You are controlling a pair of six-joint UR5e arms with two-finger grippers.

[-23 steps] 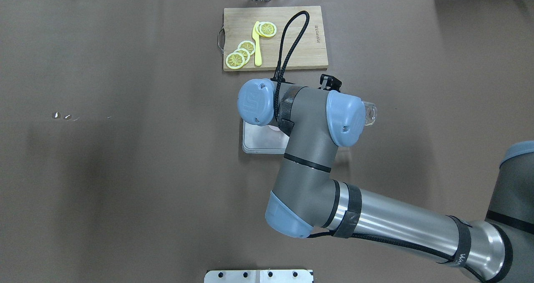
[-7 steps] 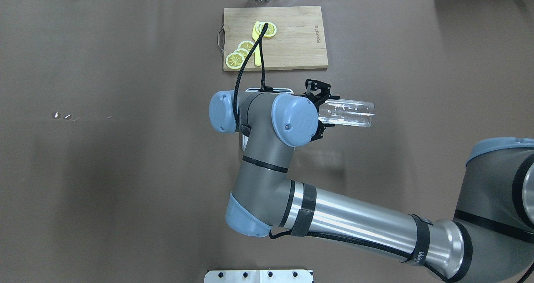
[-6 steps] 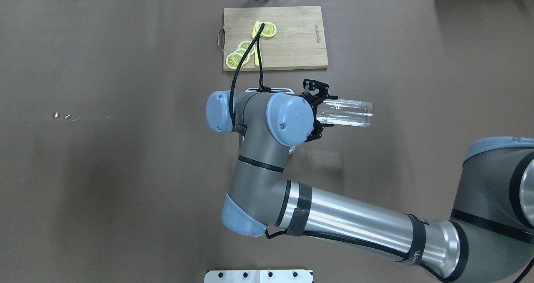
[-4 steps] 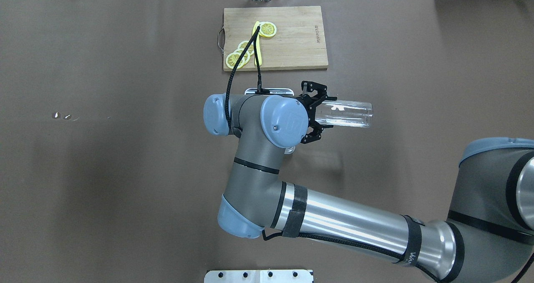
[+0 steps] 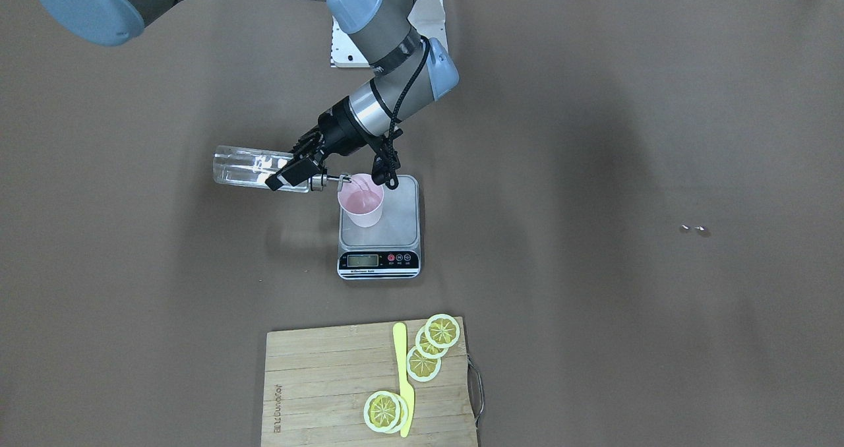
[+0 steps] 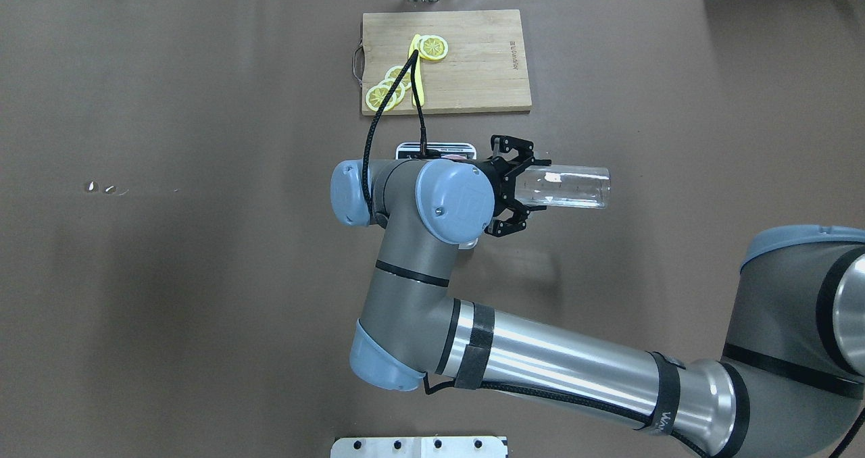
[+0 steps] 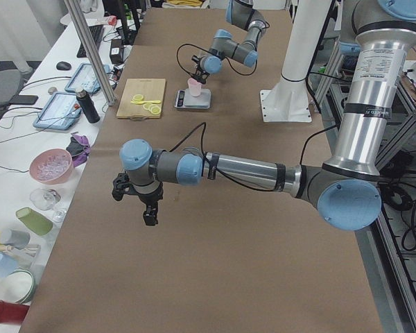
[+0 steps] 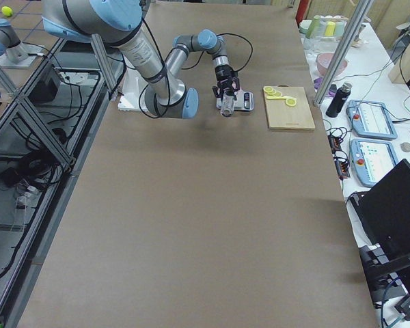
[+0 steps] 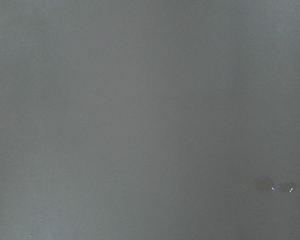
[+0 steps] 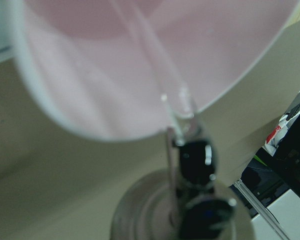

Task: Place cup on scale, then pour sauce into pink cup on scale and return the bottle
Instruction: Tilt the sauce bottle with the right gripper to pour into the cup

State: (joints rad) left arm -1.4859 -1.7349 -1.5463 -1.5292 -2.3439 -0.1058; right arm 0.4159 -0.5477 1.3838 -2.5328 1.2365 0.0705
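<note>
The pink cup (image 5: 361, 204) stands upright on the steel platform of the scale (image 5: 397, 231). My right gripper (image 5: 291, 169) is shut on the transparent bottle (image 5: 242, 168) and holds it about level, with the spout over the cup's rim. In the right wrist view a thin clear stream runs from the dark spout (image 10: 194, 151) into the cup (image 10: 115, 85). In the overhead view the right gripper (image 6: 516, 186) and the bottle (image 6: 574, 186) stick out beside the wrist, which hides the cup. My left gripper (image 7: 134, 201) hangs over bare table far away; it is open.
A wooden cutting board (image 5: 316, 381) with lemon slices and a yellow knife (image 5: 402, 381) lies beyond the scale, seen also from overhead (image 6: 486, 59). Small water drops (image 6: 101, 188) sit on the brown mat on my left side. A white base plate (image 6: 419, 446) is at the near edge.
The bottle has gone from near upright to level with its spout at the cup. Over the last second the right wrist has crept left and the bottle has tipped a little further.
</note>
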